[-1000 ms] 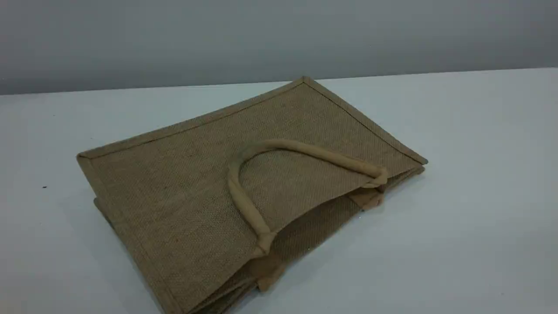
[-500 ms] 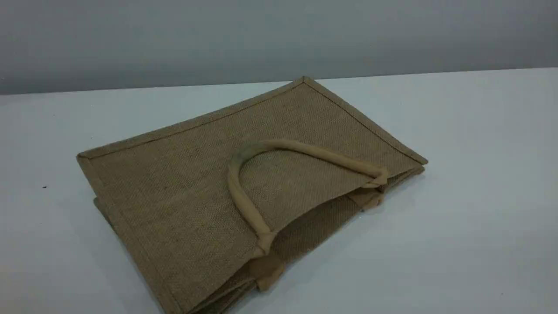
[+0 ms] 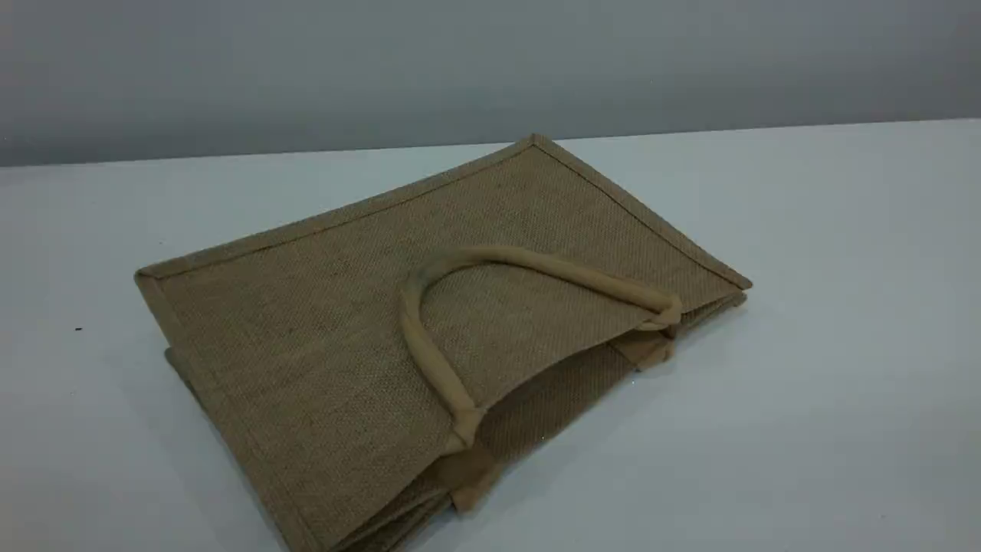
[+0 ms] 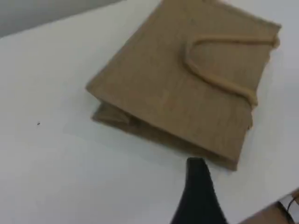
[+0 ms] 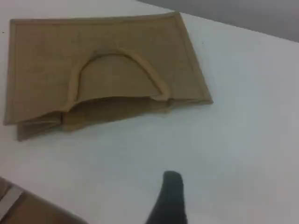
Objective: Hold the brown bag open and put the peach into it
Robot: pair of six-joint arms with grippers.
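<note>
From up over the white table (image 4: 56, 163), the brown bag (image 4: 163, 88) lies flat on its side, a broad woven panel facing up. Its lighter rolled handle (image 4: 219, 81) arcs across that upper panel, both ends running toward the bag's right-hand edge. Along the near left edge the folded side panel shows as a tucked layer under the top one. At the bottom of the view one dark fingertip (image 4: 198, 186) of the left gripper rises, its tip just short of the bag's near corner, clear of the fabric. The picture is somewhat blurred. A strip of wood-coloured surface (image 4: 280, 212) shows past the table's edge at bottom right.
</note>
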